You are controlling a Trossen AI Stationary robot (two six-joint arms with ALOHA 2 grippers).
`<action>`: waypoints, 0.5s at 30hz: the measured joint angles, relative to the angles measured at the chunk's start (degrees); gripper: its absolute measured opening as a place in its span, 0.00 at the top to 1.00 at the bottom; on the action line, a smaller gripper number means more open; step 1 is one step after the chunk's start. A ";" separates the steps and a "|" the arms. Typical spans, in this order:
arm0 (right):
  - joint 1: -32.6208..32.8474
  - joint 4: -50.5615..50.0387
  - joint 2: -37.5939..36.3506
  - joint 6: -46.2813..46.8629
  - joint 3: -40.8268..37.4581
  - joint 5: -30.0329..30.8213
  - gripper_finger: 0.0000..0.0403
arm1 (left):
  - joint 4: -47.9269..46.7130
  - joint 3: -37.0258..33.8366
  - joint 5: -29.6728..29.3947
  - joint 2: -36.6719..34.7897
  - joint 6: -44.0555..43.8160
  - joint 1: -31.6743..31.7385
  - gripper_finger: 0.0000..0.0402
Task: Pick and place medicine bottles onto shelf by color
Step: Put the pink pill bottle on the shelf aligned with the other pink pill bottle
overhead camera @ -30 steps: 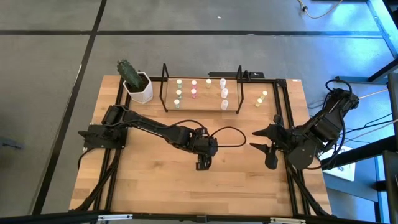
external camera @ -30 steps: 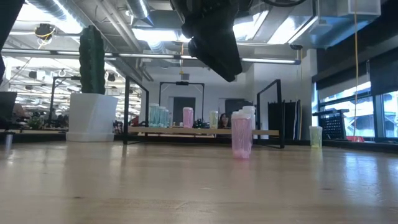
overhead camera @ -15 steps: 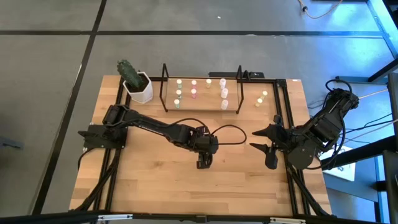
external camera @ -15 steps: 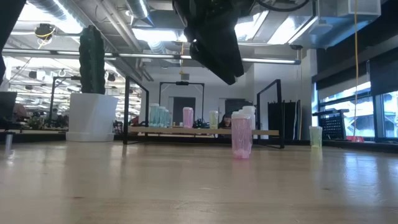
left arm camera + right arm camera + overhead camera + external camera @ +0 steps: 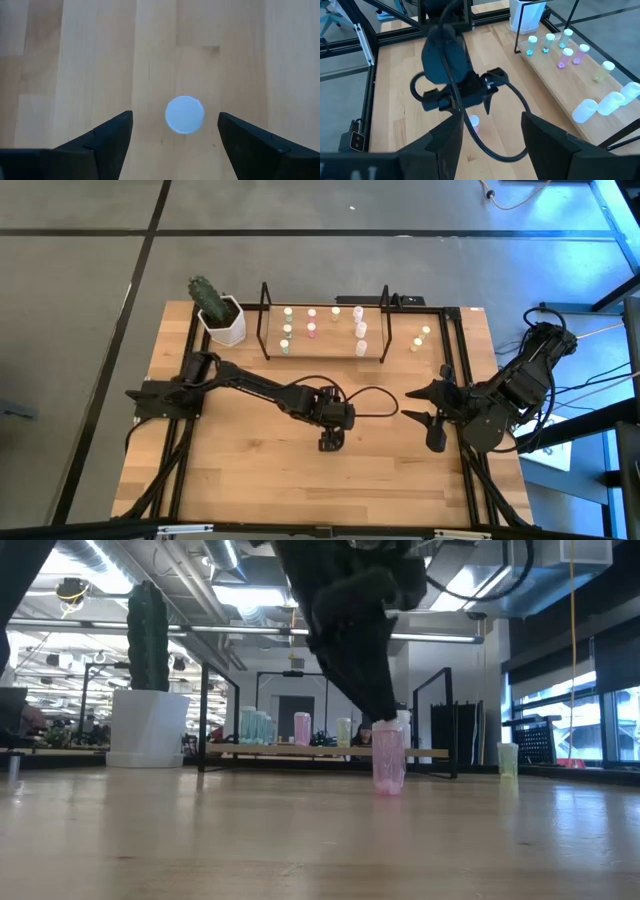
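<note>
A small pink-tinted bottle (image 5: 388, 762) stands upright on the bare table; it shows as a round pale top in the left wrist view (image 5: 184, 115). My left gripper (image 5: 175, 116) is open and points down right above it, one finger on each side of the top with a gap to both. In the low view its fingers (image 5: 378, 700) reach down to the bottle's top. The shelf (image 5: 325, 350) at the far edge holds green (image 5: 287, 330), pink (image 5: 311, 322), yellow (image 5: 335, 311) and white (image 5: 359, 328) bottles. My right gripper (image 5: 420, 406) is open and empty at the table's right.
A white pot with a cactus (image 5: 222, 320) stands left of the shelf. Two yellowish bottles (image 5: 420, 338) stand on the table right of the shelf. Black rails (image 5: 452, 360) run along both sides. A black cable (image 5: 370, 392) loops from the left wrist.
My left gripper has come down over the pink bottle, from well above it to the height of its top, with a small shift toward the table's right edge. The bottle has stayed where it was.
</note>
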 joint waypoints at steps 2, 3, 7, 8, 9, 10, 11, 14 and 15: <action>0.00 0.02 -0.02 0.00 0.00 0.02 0.50 | 1.12 0.00 -0.25 0.75 0.02 0.02 0.29; 0.00 0.02 0.00 0.00 0.00 0.00 0.50 | 1.21 0.00 -0.23 0.93 0.01 0.00 0.29; 0.00 0.02 0.00 0.00 0.00 0.00 0.50 | 1.84 0.00 -0.23 2.21 0.02 0.00 0.29; 0.00 0.02 -0.01 0.00 0.00 0.01 0.50 | 2.28 0.00 -0.23 2.49 0.00 0.00 0.29; 0.00 0.02 -0.02 0.00 0.00 0.02 0.50 | 2.57 0.00 -0.23 2.54 0.02 0.00 0.29; 0.00 0.03 -0.02 0.00 0.00 -0.01 0.50 | 2.85 0.00 -0.23 2.54 0.01 0.00 0.29; 0.00 0.04 -0.02 0.00 0.00 0.00 0.50 | 3.42 0.00 -0.27 2.64 0.02 0.00 0.29; 0.00 0.07 0.00 0.00 0.00 0.00 0.50 | 4.05 -0.08 -1.08 3.51 0.00 0.00 0.29; 0.00 0.07 -0.01 0.00 0.00 -0.01 0.50 | 3.81 -0.13 -1.11 3.55 -0.02 0.00 0.29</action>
